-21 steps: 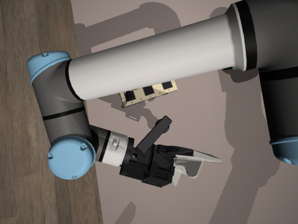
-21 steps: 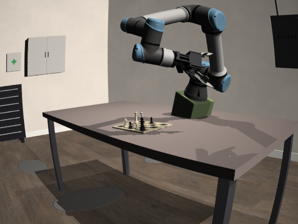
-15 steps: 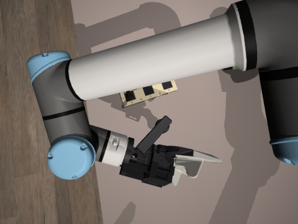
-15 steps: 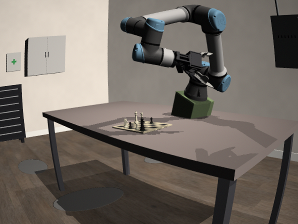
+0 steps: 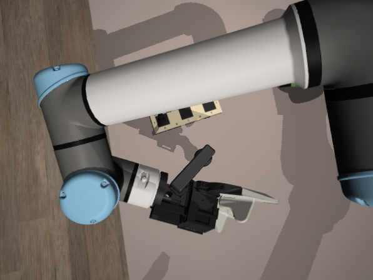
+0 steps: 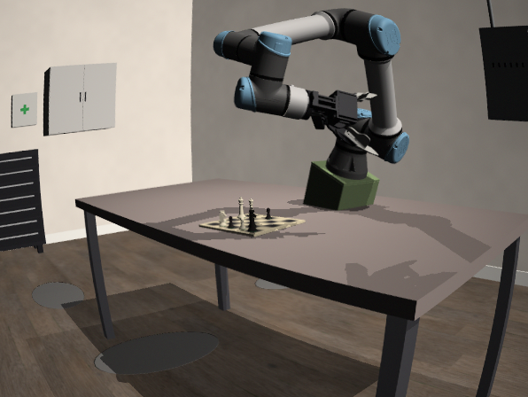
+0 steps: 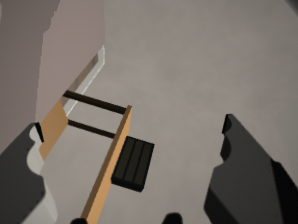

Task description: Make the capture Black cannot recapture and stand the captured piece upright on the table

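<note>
Chessboard with upright pieces, centre of the exterior view.
Tan board flat on table; white and black pieces clustered at its left.

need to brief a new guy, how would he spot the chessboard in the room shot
Find the brown table with dark legs and the robot's green pedestal at its back. The chessboard lies flat in front of that pedestal, nearer the table's left end. It is the only checkered tan slab there, with small black and white pieces clustered on its left half.
</note>
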### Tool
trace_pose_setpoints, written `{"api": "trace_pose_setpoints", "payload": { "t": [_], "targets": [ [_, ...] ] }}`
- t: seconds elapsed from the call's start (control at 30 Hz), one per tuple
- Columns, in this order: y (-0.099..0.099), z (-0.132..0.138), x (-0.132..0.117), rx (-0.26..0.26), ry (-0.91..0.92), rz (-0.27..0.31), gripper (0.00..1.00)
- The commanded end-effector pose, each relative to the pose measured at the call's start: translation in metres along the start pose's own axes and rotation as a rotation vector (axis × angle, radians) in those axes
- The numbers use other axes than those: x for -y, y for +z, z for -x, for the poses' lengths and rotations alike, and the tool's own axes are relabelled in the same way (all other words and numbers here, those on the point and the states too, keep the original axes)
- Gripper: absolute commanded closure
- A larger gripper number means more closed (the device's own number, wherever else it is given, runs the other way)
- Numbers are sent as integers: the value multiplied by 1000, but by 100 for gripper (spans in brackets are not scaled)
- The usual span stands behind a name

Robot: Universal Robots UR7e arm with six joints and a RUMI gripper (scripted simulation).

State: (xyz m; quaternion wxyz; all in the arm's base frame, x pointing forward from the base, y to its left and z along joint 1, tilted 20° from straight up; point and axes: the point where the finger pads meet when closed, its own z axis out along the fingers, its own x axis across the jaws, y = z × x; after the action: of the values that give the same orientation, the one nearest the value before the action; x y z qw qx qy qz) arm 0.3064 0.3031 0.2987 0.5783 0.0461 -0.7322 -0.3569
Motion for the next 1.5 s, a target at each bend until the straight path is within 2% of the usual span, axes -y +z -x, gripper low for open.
{"api": "trace_pose_setpoints", "payload": {
  "t": [0.0,0.47,0.97,1.23,1.47],
  "targets": [
    [0,0,0,1,-2,-1,0],
    [-2,1,6,19,-39,-16,0],
    [-11,9,32,89,-186,-84,0],
    [-24,19,59,162,-341,-172,0],
    [-42,31,89,241,-512,-290,0]
  ]
}}
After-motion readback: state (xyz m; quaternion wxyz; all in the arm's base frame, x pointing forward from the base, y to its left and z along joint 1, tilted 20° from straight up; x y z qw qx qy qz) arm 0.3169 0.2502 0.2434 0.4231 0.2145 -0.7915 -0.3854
